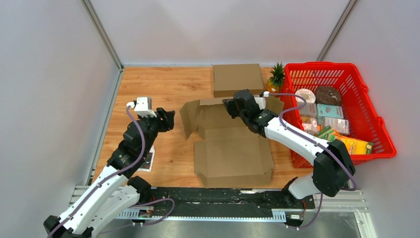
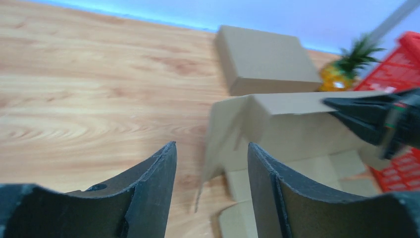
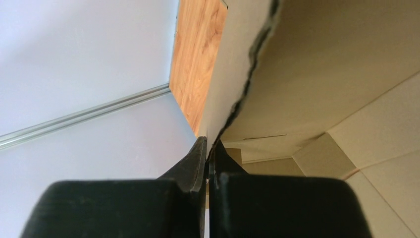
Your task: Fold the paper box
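Above the wooden table (image 1: 163, 84), a half-open paper box (image 1: 233, 158) lies at centre with its flaps spread. A red basket (image 1: 322, 74) at right holds packaged groceries. The left gripper (image 1: 171, 119) hovers just left of the box.

Left wrist view: its fingers are spread wide, gripping nothing.

Right wrist view: the right gripper (image 3: 208, 147), reaching over the box, pinches the far wall's edge.
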Robot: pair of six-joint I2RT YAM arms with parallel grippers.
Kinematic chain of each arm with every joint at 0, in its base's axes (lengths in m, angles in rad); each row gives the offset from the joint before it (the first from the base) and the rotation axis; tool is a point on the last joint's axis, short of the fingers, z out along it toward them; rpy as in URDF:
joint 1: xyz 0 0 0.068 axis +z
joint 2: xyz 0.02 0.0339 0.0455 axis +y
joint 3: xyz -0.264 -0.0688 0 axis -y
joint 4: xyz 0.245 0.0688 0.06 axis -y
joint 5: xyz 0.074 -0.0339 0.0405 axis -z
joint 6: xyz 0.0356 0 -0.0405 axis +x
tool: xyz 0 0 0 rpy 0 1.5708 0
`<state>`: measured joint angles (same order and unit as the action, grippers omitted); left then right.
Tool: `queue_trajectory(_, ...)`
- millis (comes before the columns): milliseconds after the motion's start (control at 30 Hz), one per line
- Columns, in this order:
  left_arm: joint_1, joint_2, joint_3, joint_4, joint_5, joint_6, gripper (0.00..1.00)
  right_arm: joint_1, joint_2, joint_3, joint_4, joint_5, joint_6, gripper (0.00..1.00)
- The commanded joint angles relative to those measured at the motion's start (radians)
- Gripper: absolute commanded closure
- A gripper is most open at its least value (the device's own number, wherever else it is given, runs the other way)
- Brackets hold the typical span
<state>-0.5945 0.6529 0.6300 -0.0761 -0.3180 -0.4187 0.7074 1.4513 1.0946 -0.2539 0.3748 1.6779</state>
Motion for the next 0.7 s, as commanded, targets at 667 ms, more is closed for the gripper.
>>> queue_trajectory(667, 0.104, 0.485, -0.022, 0.275, 0.434, 0.092, 0.54, -0.075, -0.063, -0.170, 0.297, -0.169, -0.052, 1.00)
